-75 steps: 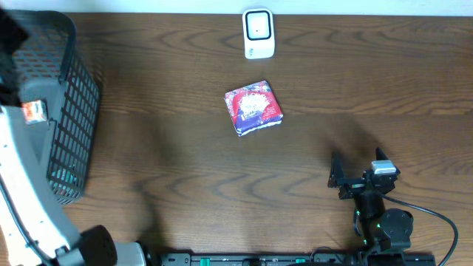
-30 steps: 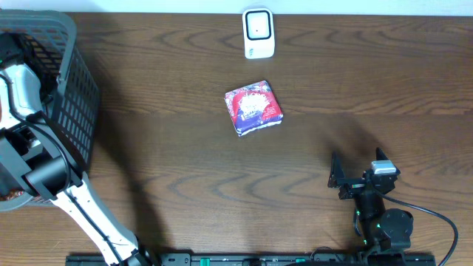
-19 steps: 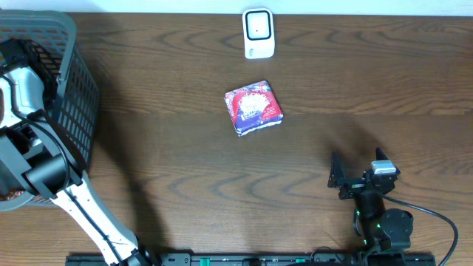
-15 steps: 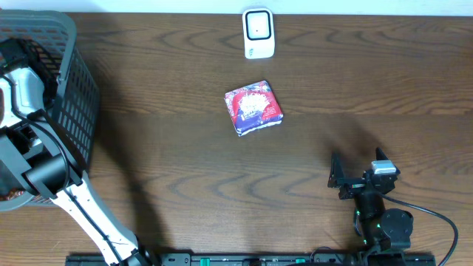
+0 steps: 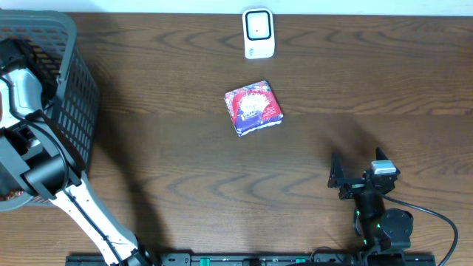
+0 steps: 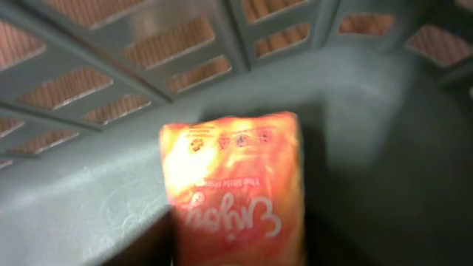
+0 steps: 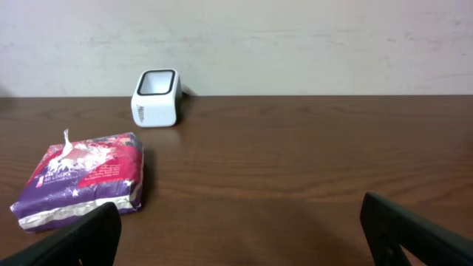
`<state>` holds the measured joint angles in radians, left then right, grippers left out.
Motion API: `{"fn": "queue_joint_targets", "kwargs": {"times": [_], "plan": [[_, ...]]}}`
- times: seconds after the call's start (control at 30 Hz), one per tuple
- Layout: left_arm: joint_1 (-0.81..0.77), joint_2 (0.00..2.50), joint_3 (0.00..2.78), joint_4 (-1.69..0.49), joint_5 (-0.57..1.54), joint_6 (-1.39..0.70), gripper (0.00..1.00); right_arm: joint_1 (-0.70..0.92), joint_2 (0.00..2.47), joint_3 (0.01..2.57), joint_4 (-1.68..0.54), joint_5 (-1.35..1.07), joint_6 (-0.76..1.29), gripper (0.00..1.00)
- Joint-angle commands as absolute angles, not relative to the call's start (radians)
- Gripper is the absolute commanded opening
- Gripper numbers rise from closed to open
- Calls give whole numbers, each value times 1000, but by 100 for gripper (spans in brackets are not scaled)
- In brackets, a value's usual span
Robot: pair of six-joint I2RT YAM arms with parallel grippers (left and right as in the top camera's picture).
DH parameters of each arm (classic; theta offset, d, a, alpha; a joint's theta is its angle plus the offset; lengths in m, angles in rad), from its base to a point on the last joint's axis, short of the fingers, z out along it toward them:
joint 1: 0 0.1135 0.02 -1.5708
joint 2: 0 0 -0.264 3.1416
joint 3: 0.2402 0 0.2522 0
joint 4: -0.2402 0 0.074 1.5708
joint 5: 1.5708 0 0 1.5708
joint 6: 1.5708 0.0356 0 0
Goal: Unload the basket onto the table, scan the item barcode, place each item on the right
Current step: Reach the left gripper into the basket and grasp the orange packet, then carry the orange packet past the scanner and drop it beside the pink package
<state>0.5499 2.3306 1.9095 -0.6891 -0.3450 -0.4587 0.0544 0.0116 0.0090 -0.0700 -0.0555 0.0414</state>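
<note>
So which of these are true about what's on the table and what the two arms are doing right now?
1. The purple and red packet lies on the table, apart from the white scanner. True.
2. The right fingers are clamped on that packet. False: they stand wide open, hold nothing and are short of it.
3. The left arm reaches into the grey basket. True.
4. The packet lying inside the basket is blue. False: the left wrist view shows an orange packet.
5. The scanner stands inside the basket. False: it stands on the table at the far edge.
</note>
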Motion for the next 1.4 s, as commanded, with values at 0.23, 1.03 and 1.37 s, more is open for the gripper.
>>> {"fn": "queue_joint_targets", "kwargs": {"times": [0.23,1.03,1.37], "plan": [[553,2206,1908,-748,-348,-446,7,52,6,6,-72,-59,51,99],[361,1507,1907,-763,606,-336,8,52,6,6,-72,-59,51,99],[-38,1607,1847,-915,269,-284,7,52,6,6,-72,-59,51,99]]}}
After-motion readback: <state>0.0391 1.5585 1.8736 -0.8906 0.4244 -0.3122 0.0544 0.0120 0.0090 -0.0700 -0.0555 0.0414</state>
